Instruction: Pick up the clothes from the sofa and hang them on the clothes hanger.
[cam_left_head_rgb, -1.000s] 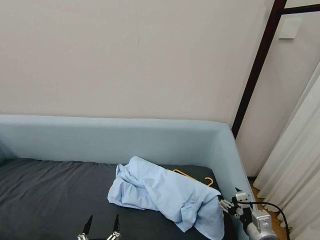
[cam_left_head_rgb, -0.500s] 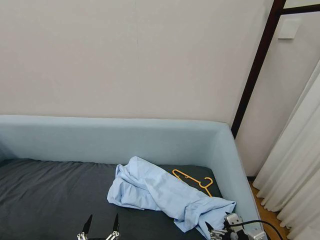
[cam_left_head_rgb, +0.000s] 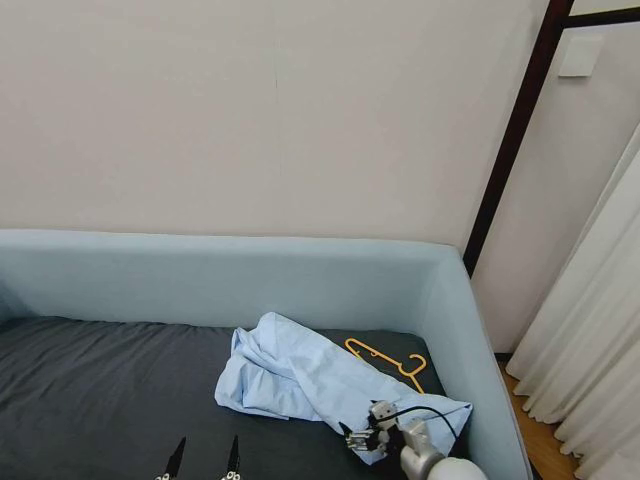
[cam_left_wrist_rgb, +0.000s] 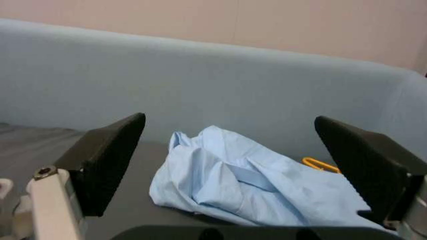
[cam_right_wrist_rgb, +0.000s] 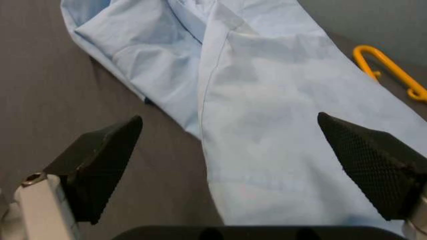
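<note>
The right gripper (cam_left_head_rgb: 360, 437) hangs over the near end of the crumpled light blue shirt (cam_left_head_rgb: 305, 378), its fingers spread wide with nothing between them. The shirt lies on the dark grey seat cushion (cam_left_head_rgb: 90, 380), near the right-hand corner of the pale blue sofa (cam_left_head_rgb: 200, 280). An orange clothes hanger (cam_left_head_rgb: 392, 361) pokes out from under its far edge. The left gripper (cam_left_head_rgb: 208, 448), also spread wide and empty, sits high over the cushion, left of the shirt.

A plain pale-blue shirt (cam_left_head_rgb: 300, 380) is seen, with an orange-yellow hanger (cam_left_head_rgb: 385, 358) at its three o'clock. The sofa (cam_left_head_rgb: 200, 280) is upholstered in light blue, its seat cushion (cam_left_head_rgb: 90, 380) in charcoal grey (plain too). The wall (cam_left_head_rgb: 250, 120) is painted cream. At its three o'clock, a dark brown door frame (cam_left_head_rgb: 510, 140) and a white curtain (cam_left_head_rgb: 590, 370) are shown.
</note>
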